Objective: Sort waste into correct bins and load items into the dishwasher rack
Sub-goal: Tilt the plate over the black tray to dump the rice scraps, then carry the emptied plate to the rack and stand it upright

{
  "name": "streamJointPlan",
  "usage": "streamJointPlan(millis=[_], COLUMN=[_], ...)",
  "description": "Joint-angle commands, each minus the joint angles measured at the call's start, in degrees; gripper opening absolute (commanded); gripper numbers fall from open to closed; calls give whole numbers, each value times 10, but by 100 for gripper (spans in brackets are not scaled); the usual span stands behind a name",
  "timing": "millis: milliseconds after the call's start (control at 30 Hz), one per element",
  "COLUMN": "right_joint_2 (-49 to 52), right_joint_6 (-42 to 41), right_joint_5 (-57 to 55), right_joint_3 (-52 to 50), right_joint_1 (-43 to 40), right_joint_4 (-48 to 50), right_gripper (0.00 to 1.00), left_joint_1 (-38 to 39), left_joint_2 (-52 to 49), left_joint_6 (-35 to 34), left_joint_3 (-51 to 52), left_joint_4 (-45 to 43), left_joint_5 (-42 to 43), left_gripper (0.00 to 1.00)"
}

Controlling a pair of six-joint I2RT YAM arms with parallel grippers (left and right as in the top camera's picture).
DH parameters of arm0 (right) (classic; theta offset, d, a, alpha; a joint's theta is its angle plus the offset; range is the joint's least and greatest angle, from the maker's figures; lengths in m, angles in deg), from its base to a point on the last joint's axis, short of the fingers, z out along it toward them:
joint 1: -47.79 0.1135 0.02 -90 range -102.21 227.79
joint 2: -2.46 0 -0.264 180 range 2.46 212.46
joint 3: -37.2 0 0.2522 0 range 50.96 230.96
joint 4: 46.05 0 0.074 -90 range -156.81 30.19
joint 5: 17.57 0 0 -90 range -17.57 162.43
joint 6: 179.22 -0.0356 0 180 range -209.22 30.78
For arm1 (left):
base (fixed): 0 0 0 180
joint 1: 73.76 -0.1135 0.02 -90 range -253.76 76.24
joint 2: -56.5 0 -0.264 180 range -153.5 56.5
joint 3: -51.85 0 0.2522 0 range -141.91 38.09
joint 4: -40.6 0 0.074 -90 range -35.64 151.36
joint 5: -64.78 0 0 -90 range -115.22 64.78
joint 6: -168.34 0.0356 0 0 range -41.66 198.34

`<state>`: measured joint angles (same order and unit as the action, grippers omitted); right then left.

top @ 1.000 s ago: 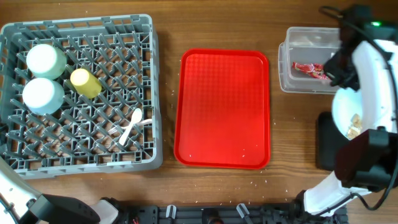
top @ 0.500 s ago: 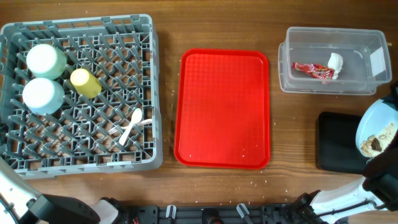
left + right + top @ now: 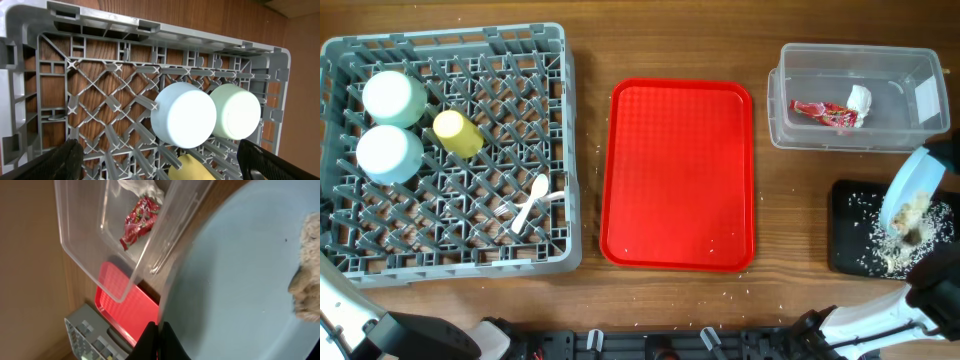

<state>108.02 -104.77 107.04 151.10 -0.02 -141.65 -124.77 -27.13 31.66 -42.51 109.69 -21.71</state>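
Showing only overhead: scraps (image 3: 878, 248) on tray (image 3: 844, 222)

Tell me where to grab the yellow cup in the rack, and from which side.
Probably across its round side wall, from above. The yellow cup lies tilted among the rack pegs; the two pale bowls crowd its overhead-view left, so its other side is freer.

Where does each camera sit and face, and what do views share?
Overhead: above the table, straight down on rack, red tray, tub, black tray; right arm at right edge.
Left wrist: low over rack, facing two upturned bowls; open fingers in lower corners.
Right wrist: behind the tilted plate, facing tub and wrapper; gripper shut on its rim.
Shared: rack (overhead, left); tub (overhead, right).
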Motion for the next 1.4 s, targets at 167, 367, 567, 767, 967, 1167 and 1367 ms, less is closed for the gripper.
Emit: streamJointPlan(millis=[167,367,567,767,967,1167,1367], right_joint_2=[20,27,30,38,42,45,-96], right_joint_6=[16,4,90,117,166,125,129], right_joint_5=[1,-37,73,68,188,148,280], right_joint_3=[14,14,14,14,14,14,14], right_joint_1=[-23,-35,-50,-59,-66,-68,46], right_joint_4=[-20,1,-9,-2,-56,-96,-92], right_gripper=[4,4,4,4,4,4,5], left_joint_1=[-1,-1,-1,-1,-1,-1,-1], left_joint_2=[-2,-2,-2,-2,-2,-2,-2], left_joint_6=[-5,-5,-5,-5,-5,-5,-5], left_joint_3=[0,0,0,0,0,0,0], left_joint_4=[0,0,0,0,0,0,0], left_joint_5=[-2,-2,-2,-2,-2,-2,-2], left_gripper=[100,100,100,100,100,100,100])
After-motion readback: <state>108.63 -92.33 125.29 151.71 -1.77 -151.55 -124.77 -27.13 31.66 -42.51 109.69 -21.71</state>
